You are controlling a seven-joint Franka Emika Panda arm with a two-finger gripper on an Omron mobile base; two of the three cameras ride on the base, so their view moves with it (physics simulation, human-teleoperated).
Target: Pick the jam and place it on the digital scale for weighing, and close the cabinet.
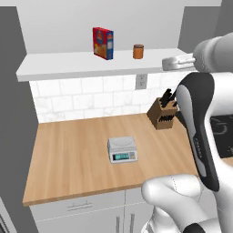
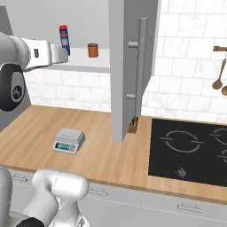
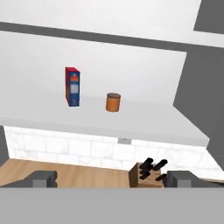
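Two items face you on the cabinet (image 2: 133,66) shelf: jam (image 3: 113,102) beside box (image 3: 72,86); your claw (image 3: 111,178) hangs released, scale (image 1: 122,149) on surface (image 1: 73,159).

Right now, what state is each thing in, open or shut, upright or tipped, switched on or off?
cabinet: door swung open, shelf exposed.
jam: upright on the cabinet shelf, lid on, untouched.
red-and-blue box: upright on the same shelf, apart from the jam.
digital scale: flat on the counter, platform bare, display greenish.
pincer: open, holding nothing, pointed toward the shelf.
knife block: standing on the counter, knives seated.
stove: no pan on it.
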